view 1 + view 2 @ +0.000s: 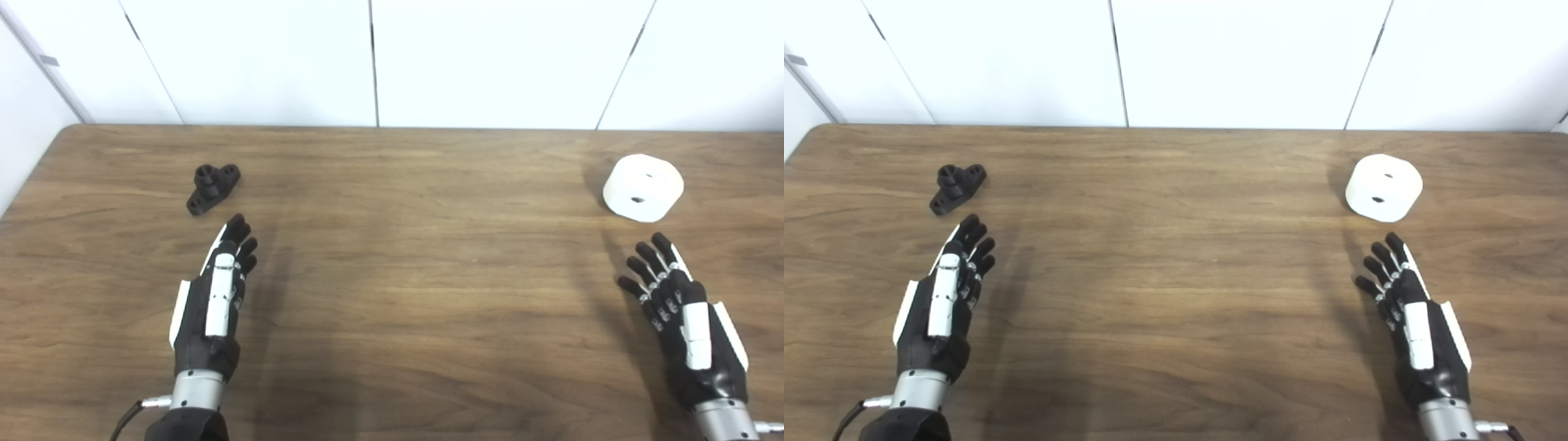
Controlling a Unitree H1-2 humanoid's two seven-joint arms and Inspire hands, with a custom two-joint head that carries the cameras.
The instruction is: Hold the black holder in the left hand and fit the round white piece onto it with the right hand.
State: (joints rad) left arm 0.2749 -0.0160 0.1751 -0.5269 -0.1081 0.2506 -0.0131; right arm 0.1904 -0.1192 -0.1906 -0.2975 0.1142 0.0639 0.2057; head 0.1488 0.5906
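Observation:
The black holder (212, 187) lies on the wooden table at the far left, a small base with a short post. Just below it my left hand (214, 300) is open, fingers stretched toward the holder without touching it. At the far right sits the round white piece (643, 187), a thick disc with small holes, tilted toward me. My right hand (683, 318) is open a little in front of it, fingers spread and apart from it. Neither hand holds anything.
The wooden table (404, 245) runs to a white panelled wall (373, 61) at the back. Its far left corner is rounded. A cable leaves my left wrist (131, 416) at the bottom edge.

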